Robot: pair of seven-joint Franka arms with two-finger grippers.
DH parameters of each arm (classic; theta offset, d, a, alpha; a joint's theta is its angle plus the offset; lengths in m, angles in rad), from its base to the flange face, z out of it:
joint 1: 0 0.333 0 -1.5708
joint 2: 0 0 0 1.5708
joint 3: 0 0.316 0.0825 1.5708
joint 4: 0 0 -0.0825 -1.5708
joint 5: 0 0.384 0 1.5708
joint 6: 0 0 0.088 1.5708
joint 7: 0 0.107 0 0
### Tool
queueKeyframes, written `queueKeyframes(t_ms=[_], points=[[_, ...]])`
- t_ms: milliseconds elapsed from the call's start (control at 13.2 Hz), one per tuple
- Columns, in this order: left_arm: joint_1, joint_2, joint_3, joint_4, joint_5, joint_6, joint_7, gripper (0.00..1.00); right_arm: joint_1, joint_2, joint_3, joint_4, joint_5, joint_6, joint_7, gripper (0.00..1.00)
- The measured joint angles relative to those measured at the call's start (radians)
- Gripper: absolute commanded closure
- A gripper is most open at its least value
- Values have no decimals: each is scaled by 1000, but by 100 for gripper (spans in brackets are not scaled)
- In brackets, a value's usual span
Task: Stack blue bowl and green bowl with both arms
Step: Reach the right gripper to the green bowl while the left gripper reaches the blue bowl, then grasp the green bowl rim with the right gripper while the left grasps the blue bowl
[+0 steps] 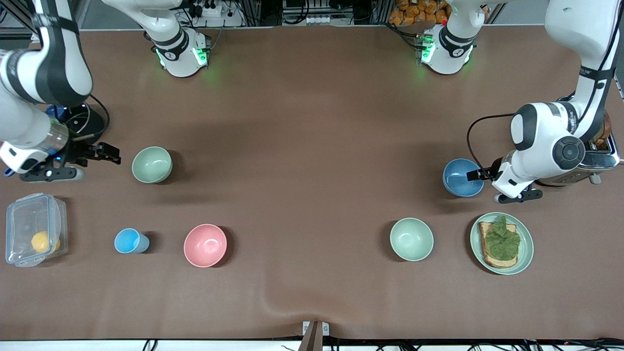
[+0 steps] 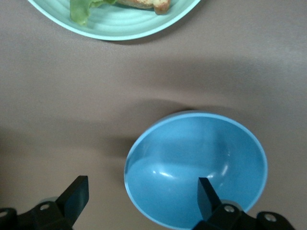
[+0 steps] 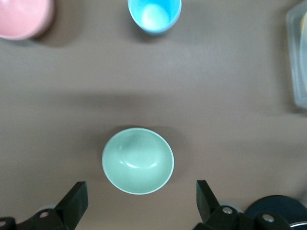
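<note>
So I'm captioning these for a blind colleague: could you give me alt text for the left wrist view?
The left hand hangs open over a brown table, one finger above the inside of the blue bowl and the other over bare tabletop. The edge of a pale green plate holding toast and lettuce shows nearby.

- A brown table [image 1: 312, 146] carried everything, with a small brown post and white bracket at the 6 o'clock edge of the front view.
- At about 9 o'clock sat the green bowl [image 1: 152, 165].
- Toward 8 o'clock lay a clear lidded box [image 1: 34, 229], a small blue cup [image 1: 130, 241] and a pink bowl [image 1: 205, 245].
- Near 3 o'clock stood the blue bowl [image 1: 458, 178], with a toaster [image 1: 597, 161] beside it at the table's edge.
- Around 4 o'clock rested a second pale green bowl [image 1: 411, 239] and a pale green plate [image 1: 525, 253] bearing toast.
</note>
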Motion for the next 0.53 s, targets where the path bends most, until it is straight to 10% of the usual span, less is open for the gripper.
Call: queueKeyframes(t_ms=[530], points=[[3, 50, 0, -3, 5, 46, 0, 25, -32, 76, 0, -173, 0, 202, -86, 2]])
